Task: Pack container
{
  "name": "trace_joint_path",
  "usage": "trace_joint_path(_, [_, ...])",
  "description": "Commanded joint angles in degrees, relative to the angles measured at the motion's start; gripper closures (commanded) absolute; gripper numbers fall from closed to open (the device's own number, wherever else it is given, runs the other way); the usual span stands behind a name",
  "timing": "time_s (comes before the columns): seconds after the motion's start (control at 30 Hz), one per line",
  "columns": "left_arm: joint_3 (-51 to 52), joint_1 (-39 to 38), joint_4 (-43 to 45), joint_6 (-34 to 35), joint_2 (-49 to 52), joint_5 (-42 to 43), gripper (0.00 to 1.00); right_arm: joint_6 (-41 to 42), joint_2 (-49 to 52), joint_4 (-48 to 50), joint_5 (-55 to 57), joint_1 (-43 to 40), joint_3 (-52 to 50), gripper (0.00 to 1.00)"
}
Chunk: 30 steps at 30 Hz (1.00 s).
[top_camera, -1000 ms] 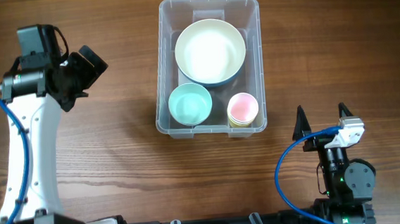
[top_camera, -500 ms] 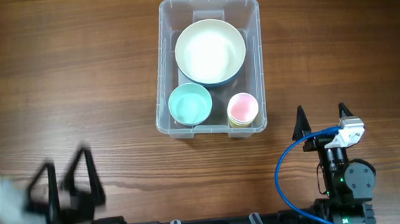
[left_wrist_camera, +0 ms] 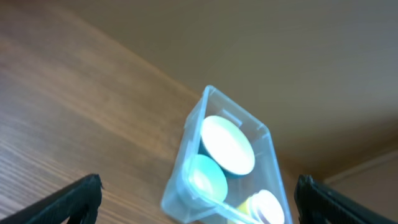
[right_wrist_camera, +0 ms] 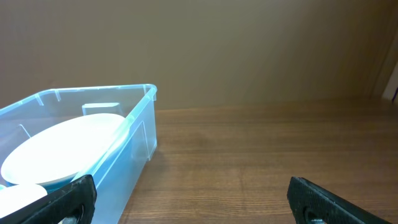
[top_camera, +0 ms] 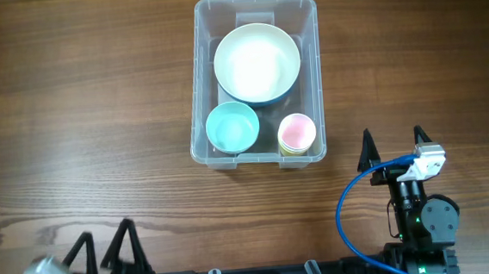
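The left gripper point(top_camera: 105, 237), blurred at the near edge of the wooden table point(top_camera: 95, 96), has its jaws spread wide with nothing between them. The container point(top_camera: 196, 88) sits well ahead of it and off to its right. Inside, a large white bowl point(top_camera: 257, 63) fills the far end. A small teal bowl point(top_camera: 232, 127) and a pink cup point(top_camera: 297, 132) sit side by side at the near end. The right gripper point(top_camera: 393, 135), also wide and empty, has the container near, ahead and to its left.
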<state>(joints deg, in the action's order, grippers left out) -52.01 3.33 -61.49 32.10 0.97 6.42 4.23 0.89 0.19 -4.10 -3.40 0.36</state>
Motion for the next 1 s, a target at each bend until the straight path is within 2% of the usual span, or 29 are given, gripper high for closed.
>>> trace_joint_path(0.0, [8.3, 0.0, 8.4, -0.1, -0.7, 0.0, 0.00, -0.9, -0.6, 0.1, -0.9, 0.4, -0.1, 0.00])
trace_joint_path(0.1, [15.1, 0.0, 18.2, -0.1, -0.7, -0.1, 0.00, -0.9, -0.6, 0.1, -0.9, 0.4, -0.1, 0.00])
trace_joint_path(0.3, [32.7, 0.0, 44.0, -0.1, -0.8, -0.1, 0.00, -0.9, -0.6, 0.1, -0.9, 0.4, -0.1, 0.00])
trace_joint_path(0.43, [40.9, 0.0, 53.9, -0.2, -0.8, -1.6, 0.00, -0.9, -0.6, 0.1, -0.9, 0.4, -0.1, 0.00])
trace_joint_path(0.67, [47.7, 0.0, 56.4, -0.7, -0.8, -9.1, 0.00, -0.9, -0.6, 0.1, -0.9, 0.4, -0.1, 0.00])
trace_joint_path(0.97, [49.7, -0.2, 56.6, -12.7, -0.8, -6.3, 0.00, -0.9, -0.6, 0.1, -0.9, 0.4, -0.1, 0.00])
